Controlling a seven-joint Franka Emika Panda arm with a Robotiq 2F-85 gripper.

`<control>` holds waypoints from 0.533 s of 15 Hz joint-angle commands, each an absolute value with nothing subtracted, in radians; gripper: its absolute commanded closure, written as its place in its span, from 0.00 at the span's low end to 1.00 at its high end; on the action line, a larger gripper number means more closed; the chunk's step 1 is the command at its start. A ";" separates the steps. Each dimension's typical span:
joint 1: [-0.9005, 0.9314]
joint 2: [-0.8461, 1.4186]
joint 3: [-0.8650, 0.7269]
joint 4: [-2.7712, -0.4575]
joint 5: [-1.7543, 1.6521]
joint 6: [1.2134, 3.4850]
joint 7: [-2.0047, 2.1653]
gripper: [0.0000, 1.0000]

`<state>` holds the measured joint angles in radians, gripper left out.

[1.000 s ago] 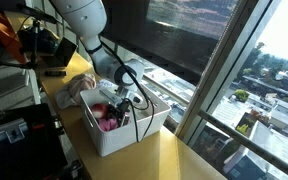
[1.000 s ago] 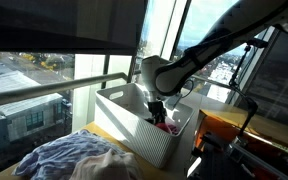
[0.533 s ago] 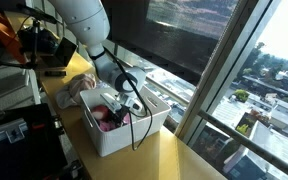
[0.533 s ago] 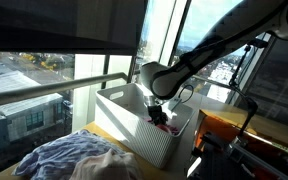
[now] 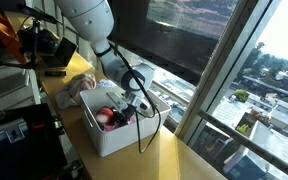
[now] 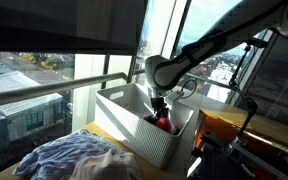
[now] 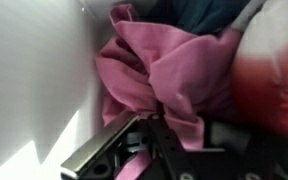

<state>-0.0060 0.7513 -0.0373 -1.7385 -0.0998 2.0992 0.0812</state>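
Note:
My gripper reaches down inside a white bin, close to one of its walls. A fold of pink cloth is pinched between its dark fingers. The jaws have closed in on that fold. In both exterior views the arm bends over the bin, with the gripper sunk among the clothes. Pink cloth shows in the bin beside it. A rounded red-and-white object and a dark blue garment lie next to the pink one.
A loose heap of clothes lies on the wooden table beside the bin. Large windows and their frame stand right behind the table. Cables and equipment crowd the far end.
The gripper has stayed low in the bin and its jaws have closed from wide open onto the pink cloth.

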 commanded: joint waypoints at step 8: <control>-0.023 0.475 -0.058 -1.829 -0.117 2.045 0.024 1.00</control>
<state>-0.0362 0.6161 -0.0621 -1.7588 -0.1033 2.0746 0.0474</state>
